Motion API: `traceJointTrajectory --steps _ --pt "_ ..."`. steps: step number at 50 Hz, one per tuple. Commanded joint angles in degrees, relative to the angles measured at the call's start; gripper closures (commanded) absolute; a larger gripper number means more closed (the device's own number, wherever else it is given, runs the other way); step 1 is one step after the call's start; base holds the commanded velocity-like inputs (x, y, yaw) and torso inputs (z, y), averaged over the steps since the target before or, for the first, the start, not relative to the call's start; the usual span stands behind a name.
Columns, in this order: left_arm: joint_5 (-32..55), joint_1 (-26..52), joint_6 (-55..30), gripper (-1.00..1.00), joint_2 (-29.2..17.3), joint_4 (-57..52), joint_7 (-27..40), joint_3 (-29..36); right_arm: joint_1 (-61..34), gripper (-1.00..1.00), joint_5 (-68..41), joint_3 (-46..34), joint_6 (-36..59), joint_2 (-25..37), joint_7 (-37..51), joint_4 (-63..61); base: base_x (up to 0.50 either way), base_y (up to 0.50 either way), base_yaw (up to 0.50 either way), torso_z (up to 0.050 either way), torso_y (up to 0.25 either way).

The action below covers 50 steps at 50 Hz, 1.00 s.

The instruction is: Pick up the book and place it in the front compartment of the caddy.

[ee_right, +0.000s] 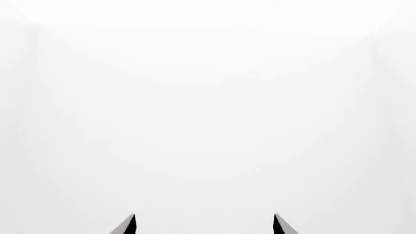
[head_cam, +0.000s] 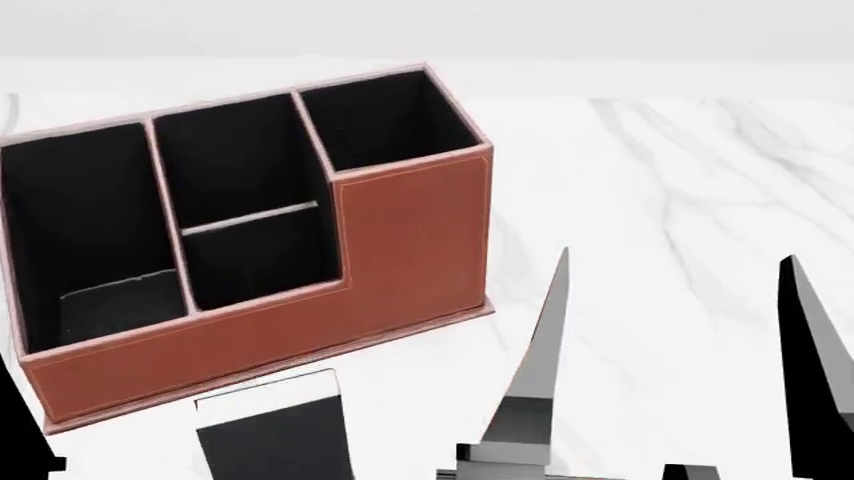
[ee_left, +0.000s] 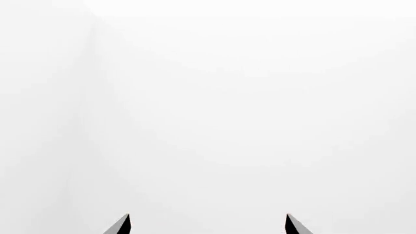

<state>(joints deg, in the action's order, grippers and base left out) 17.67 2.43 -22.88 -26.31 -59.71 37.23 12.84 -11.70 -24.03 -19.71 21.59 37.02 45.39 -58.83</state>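
Book stands on the marble table just before the caddy, near its low front wall; its broad face is toward us, roughly parallel to that wall. We keep our right gripper spread wide, empty. Our left gripper likewise gapes on nothing.

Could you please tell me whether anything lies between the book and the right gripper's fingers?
In the head view, only bare marble table shows between the book and the right gripper; nothing lies between them.
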Motion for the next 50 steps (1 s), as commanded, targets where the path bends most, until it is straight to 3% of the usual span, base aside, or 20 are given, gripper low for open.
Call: traceJointTrajectory --steps 1,22,26,28,39,50 --pt "1.31 0.88 2.0 -1.0 -3.49 0.06 4.31 1.2 -0.41 -1.0 0.32 -0.41 -1.18 0.82 0.54 -0.43 0.5 0.0 0.0 0.0 0.0" --pt "4.36 3.34 5.74 -1.0 -12.0 -0.02 13.57 6.97 -1.49 -1.0 -0.9 -1.86 -2.21 3.11 3.25 -0.58 0.5 0.0 0.0 0.0 0.001" --pt "1.34 -0.62 9.02 -1.0 -13.68 1.03 13.7 8.81 -1.87 -1.0 -0.88 -2.56 -2.34 3.36 3.61 -0.45 0.5 0.0 0.0 0.0 0.0" --pt "4.51 0.52 9.44 -1.0 -13.67 0.95 13.7 7.43 -2.25 -1.0 -0.69 -3.3 -2.15 3.16 3.72 -0.23 0.5 0.0 0.0 0.0 0.0" --pt "5.94 6.28 11.47 -1.0 -21.86 -0.23 23.02 16.17 -2.92 -1.0 -0.51 -4.41 -2.07 4.16 4.85 -0.52 0.14 0.0 0.0 0.0 0.002" --pt "7.46 14.24 14.79 -1.0 -28.56 -0.16 32.0 26.99 -3.91 -1.0 -0.98 -5.74 -1.69 4.65 6.17 -0.15 0.0 0.49 0.0 0.0 0.0"
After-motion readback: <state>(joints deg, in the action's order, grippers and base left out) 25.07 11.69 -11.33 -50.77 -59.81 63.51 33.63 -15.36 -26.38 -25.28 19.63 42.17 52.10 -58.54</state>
